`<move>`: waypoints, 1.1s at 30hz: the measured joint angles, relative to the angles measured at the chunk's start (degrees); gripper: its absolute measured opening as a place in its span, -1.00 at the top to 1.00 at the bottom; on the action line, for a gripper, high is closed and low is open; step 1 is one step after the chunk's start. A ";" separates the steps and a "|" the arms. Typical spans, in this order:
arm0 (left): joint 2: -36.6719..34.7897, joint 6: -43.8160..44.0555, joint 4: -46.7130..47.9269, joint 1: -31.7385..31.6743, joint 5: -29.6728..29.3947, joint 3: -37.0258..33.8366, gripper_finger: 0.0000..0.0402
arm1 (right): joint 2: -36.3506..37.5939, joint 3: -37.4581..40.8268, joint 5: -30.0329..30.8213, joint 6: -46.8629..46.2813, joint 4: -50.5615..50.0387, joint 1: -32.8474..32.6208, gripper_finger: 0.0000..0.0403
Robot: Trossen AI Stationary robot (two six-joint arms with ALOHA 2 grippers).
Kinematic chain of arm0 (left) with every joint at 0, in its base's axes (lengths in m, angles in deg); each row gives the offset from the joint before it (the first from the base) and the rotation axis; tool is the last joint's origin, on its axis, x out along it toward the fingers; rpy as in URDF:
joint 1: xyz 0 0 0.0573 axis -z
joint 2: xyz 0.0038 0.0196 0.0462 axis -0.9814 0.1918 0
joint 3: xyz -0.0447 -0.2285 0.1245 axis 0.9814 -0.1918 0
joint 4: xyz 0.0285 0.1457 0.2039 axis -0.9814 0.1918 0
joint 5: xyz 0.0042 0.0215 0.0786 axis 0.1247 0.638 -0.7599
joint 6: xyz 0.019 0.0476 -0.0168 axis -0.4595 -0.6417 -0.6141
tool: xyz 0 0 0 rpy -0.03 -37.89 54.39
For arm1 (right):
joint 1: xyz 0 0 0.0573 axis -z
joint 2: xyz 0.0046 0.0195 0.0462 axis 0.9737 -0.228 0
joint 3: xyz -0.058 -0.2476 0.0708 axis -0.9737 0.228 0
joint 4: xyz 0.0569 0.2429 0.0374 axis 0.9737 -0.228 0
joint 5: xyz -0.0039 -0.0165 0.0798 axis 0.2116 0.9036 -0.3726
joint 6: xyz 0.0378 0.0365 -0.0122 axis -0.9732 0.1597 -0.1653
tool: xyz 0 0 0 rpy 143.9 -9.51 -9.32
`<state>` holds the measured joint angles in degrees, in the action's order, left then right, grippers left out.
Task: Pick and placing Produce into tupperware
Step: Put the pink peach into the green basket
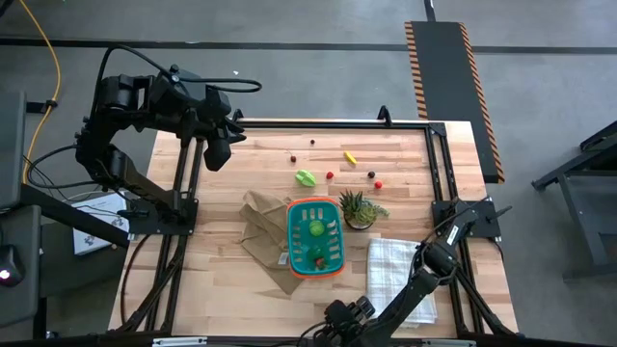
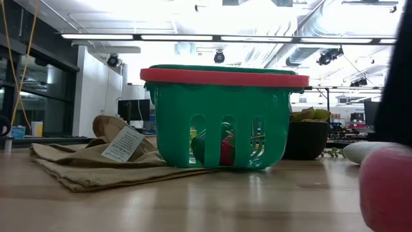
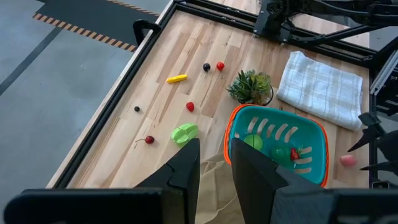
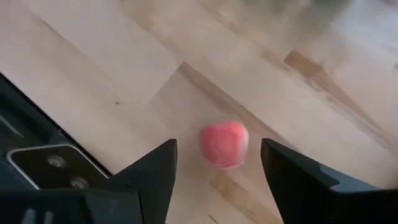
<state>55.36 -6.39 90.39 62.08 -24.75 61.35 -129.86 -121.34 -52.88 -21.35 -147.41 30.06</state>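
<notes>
The right tool [image 4: 214, 168] hangs low over the near edge of the bench [image 1: 241, 173], its two fingers spread wide with nothing between them. A pink-red round piece [image 4: 224, 144] of produce lies on the wood just ahead of the gap between those fingers, apart from both. In the low view the same piece [image 2: 386, 187] fills the corner nearest the camera.

The left tool [image 3: 214, 165] is raised over the far left part of the bench, fingers drawn near each other with a narrow gap and holding nothing. Ahead of it stands the teal tupperware [image 1: 315, 237] with its orange rim, set partly on a brown cloth. Inside it lie a green round piece [image 1: 314, 228] and a red piece [image 1: 319, 255].

Beyond the tupperware from the right tool, loose produce is scattered on the wood: a green leafy piece [image 1: 306, 177], a yellow piece [image 1: 350, 156], small red balls [image 1: 330, 175] and dark berries [image 1: 371, 174]. A spiky potted plant [image 1: 356, 208] stands just beside the tupperware, and a white checked cloth [image 1: 395, 275] lies near the right tool's arm.
</notes>
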 joint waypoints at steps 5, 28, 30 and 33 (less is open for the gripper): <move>0.00 0.00 0.00 0.02 0.00 0.00 0.60 | -0.04 0.33 -0.19 0.03 0.53 -0.12 -0.10; 0.00 0.41 0.00 0.00 0.01 0.00 0.60 | -0.13 1.38 1.13 1.53 0.31 0.66 -0.10; 0.00 0.63 0.00 0.00 0.02 0.00 0.60 | -0.13 1.38 1.25 1.53 0.19 0.66 -0.10; 0.00 1.07 0.00 0.00 0.02 0.00 0.60 | -0.13 1.38 1.31 1.53 0.61 0.66 -0.10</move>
<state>55.36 -5.32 90.39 62.08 -24.73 61.35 -129.99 -119.96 -51.57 -19.82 -146.81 30.71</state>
